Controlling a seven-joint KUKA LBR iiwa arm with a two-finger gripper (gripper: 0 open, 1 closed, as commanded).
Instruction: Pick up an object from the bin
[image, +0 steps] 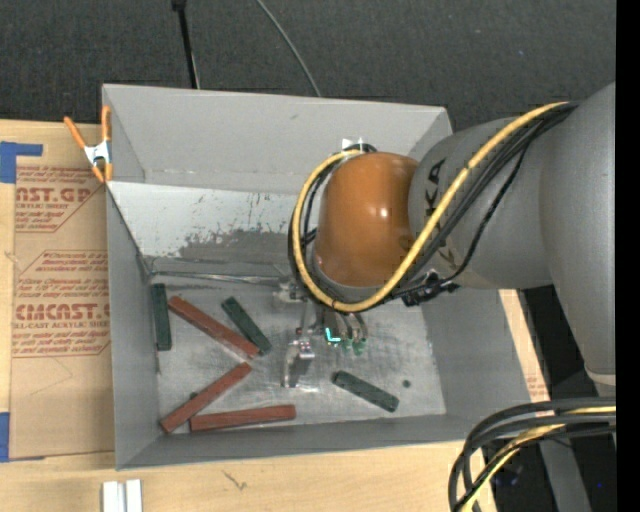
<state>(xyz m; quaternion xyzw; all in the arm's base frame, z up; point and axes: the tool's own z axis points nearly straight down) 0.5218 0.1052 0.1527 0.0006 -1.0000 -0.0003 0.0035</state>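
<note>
My gripper (297, 362) reaches down from under the orange wrist cover to the middle of the bin floor. It stands over a bare patch, touching none of the bars that I can see. A dark green bar (245, 325) lies slanted just to its upper left. Another dark green bar (365, 391) lies slanted to its lower right. A red-brown bar (205, 397) points up toward the gripper from the lower left, its near end a short way off.
A long red-brown bar (212, 327) lies slanted left of the first green bar. Another red-brown bar (243, 418) lies flat along the front wall. A third dark green bar (160, 317) lies against the left wall. The arm covers the bin's right back part.
</note>
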